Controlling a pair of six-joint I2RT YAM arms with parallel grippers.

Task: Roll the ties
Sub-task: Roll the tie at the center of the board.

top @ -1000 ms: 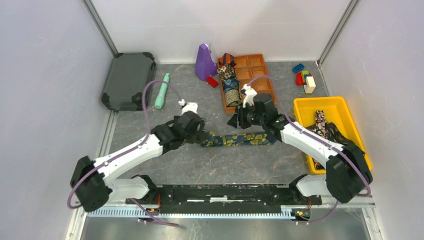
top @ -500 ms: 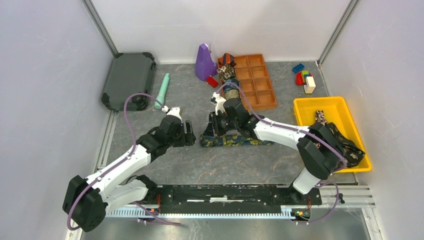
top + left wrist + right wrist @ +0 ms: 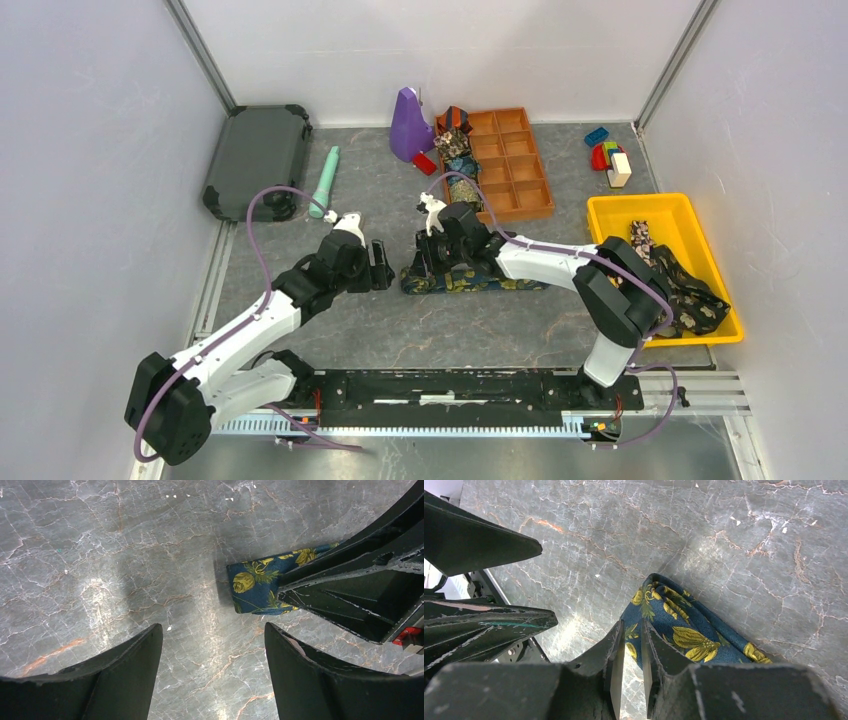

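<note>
1. Right gripper [image 3: 631, 649] is closed narrow, pinching the folded left end of the navy-gold tie [image 3: 686, 632].
2. That tie lies flat, running left to right mid-table [image 3: 330, 190].
3. Left gripper [image 3: 212, 645] is spread wide and empty, just left of the tie's end, apart from it.
4. Rolled ties [image 3: 455, 150] occupy the left column of the orange tray [image 3: 515, 165], far centre.
5. Loose ties [image 3: 690, 295] lie in the yellow bin [image 3: 640, 205], right.
</note>
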